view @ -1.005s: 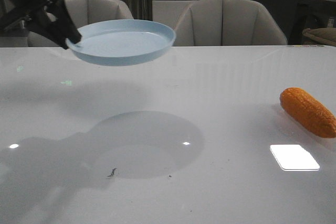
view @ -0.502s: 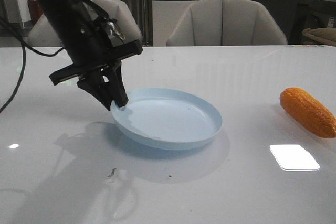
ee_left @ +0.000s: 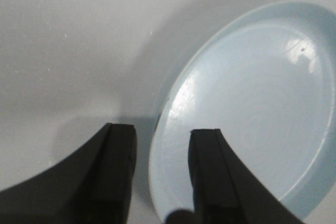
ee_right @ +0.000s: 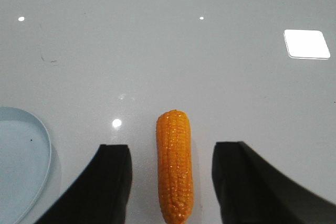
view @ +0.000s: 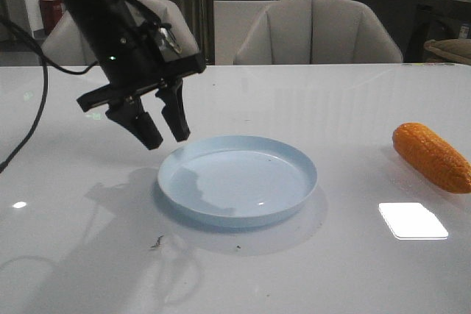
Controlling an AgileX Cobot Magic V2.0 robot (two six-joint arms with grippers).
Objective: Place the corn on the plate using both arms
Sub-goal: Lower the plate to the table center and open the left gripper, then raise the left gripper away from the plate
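Bare table [view: 346, 108] separates plate [view: 238, 179] and corn [view: 431, 157]; left gripper [view: 162, 130] hangs beside plate's rim (probably just clear).

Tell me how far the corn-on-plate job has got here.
Done: the plate sits flat on the table, released; the left gripper hangs open above its rim. In hand: the right gripper is open but still well away from the corn. Left: grasping and placing it.

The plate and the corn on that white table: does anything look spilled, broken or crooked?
Nothing stands out. The plate sits flat and whole, empty, and the corn lies intact on the table, apart from it. Only a few small dark specks mark the tabletop near the plate.
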